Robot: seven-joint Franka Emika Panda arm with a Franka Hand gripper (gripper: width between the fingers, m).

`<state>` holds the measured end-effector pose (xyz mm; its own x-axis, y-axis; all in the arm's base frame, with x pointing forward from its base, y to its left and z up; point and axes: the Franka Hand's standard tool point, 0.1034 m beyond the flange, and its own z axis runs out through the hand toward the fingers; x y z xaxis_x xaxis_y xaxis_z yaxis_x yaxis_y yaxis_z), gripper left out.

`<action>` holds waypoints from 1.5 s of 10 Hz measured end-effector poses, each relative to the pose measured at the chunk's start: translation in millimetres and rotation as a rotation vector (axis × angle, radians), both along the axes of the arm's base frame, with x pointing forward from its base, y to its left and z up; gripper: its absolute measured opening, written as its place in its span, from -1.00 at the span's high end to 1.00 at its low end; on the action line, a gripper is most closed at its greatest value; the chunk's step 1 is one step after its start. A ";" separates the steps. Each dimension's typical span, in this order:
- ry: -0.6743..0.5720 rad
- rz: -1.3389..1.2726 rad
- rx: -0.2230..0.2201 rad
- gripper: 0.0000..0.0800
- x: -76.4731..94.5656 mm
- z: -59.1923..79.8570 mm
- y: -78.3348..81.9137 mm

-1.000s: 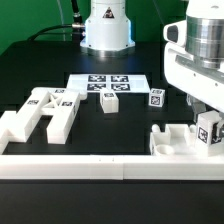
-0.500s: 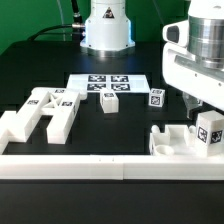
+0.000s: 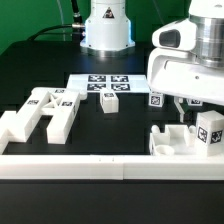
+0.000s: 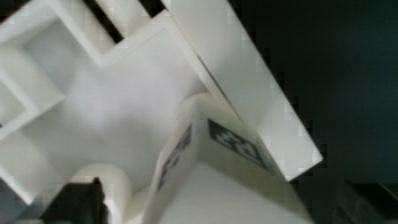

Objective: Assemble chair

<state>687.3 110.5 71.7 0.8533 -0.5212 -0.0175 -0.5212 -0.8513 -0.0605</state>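
The chair is in loose white tagged parts. An H-shaped frame (image 3: 40, 112) lies at the exterior view's left. Two small pegs (image 3: 110, 102) (image 3: 157, 97) stand near the middle. The boxy seat (image 3: 178, 142) sits at the right against the border wall, with a tagged upright piece (image 3: 210, 130) on its right side. My gripper (image 3: 185, 106) hangs just above the seat, fingers apart, holding nothing. In the wrist view the seat's white panels (image 4: 125, 110) and a tag (image 4: 235, 142) fill the picture very close; two dark fingertips show at the edges.
The marker board (image 3: 92, 78) lies flat behind the pegs. The long white border wall (image 3: 90, 166) runs along the front. The robot base (image 3: 107, 25) stands at the back.
My hand has turned in place and now covers more of the space above the seat. The parts have not moved.
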 end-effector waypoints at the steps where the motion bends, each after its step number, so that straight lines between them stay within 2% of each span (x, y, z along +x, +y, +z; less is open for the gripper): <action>1: -0.004 0.070 -0.001 -0.62 0.1 -0.1 -1.0; 10: -0.030 0.590 -0.034 -0.62 -0.1 -1.3 -4.3; 12: -0.031 0.618 -0.035 0.02 -0.1 -1.4 -4.5; 13: -0.031 0.618 -0.035 0.02 0.0 -1.5 -4.7; 14: -0.031 0.609 -0.035 0.28 -0.1 -1.5 -4.7; 15: -0.029 0.582 -0.034 0.28 -0.1 -1.5 -4.8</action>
